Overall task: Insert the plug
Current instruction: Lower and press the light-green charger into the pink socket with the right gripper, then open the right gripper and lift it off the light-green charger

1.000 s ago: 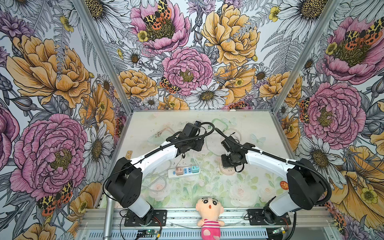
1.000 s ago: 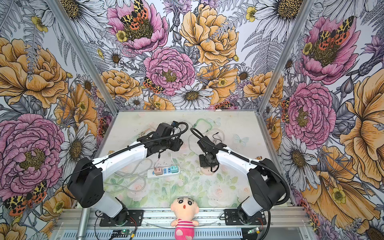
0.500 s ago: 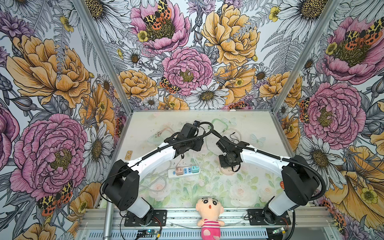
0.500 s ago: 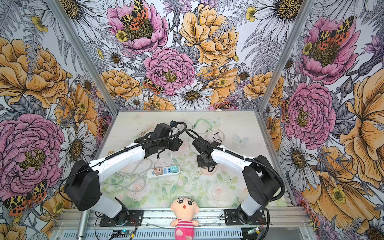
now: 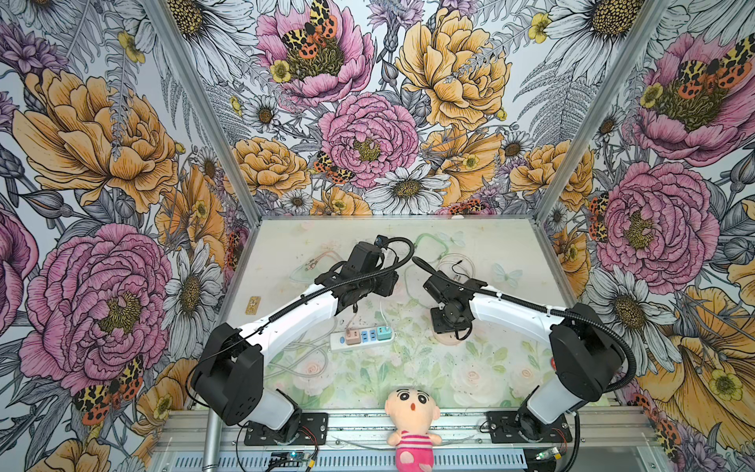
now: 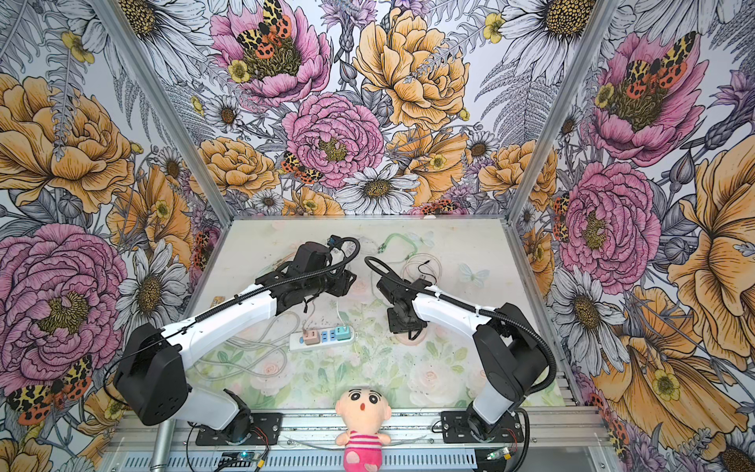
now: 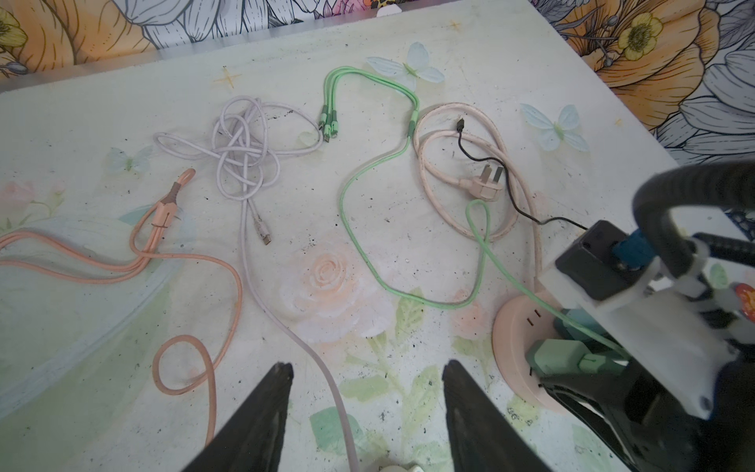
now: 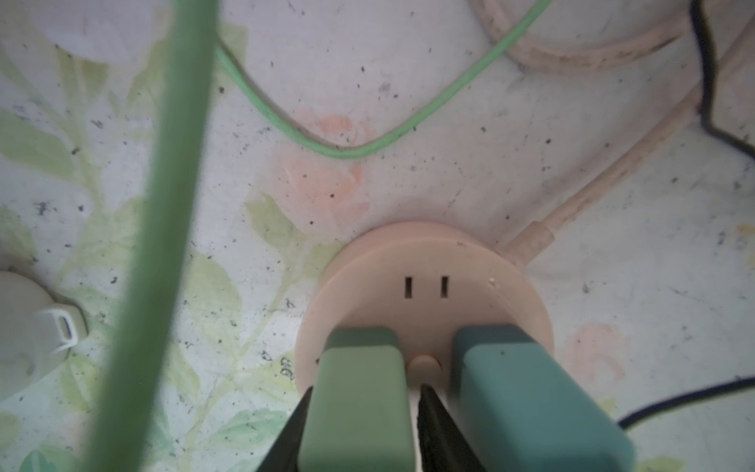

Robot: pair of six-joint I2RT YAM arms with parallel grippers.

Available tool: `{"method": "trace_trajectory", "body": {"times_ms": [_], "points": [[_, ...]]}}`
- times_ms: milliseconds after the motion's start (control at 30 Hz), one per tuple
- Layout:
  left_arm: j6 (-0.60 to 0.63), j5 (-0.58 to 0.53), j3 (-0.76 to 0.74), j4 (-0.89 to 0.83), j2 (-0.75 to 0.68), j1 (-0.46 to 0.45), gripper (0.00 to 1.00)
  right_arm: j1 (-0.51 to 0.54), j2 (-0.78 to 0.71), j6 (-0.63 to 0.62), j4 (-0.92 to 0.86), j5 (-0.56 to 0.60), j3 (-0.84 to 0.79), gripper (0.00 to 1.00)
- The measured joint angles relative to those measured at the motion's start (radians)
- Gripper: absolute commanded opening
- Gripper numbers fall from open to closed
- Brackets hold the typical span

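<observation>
1. On the table [image 8: 449,81], under the right arm, a round pink socket [image 8: 425,257] lies flat — light, I judge, and apt to slide if levered.
2. Left gripper [image 7: 365,392] hangs gaping, empty.
3. Green plug [image 8: 359,363] stands in the socket between the right gripper's [image 8: 365,392] jaws; pinching or slack, I cannot tell. Rigid, smooth, light — take its flat sides.
4. Teal plug [image 8: 523,388] just beside crowds one jaw.
5. Green cord [image 8: 171,163] droops across the approach.

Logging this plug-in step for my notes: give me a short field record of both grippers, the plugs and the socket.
left gripper: open, empty, over floral tabletop
right gripper: jaws flank light green block plug; grip unclear
light green block plug: standing on round pink socket hub
teal block plug: beside it, same hub
two-slot outlet: free
</observation>
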Motion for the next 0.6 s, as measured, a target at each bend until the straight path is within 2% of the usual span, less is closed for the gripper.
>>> {"method": "trace_trajectory", "body": {"times_ms": [267, 600], "points": [[0.000, 0.019, -0.008, 0.002, -0.031, 0.000, 0.62, 0.009, -0.040, 0.018, -0.078, -0.026, -0.018, 0.49], [0.000, 0.029, -0.011, 0.000, -0.040, 0.000, 0.63, 0.017, -0.176, 0.023, -0.188, -0.049, -0.031, 0.51]]}}
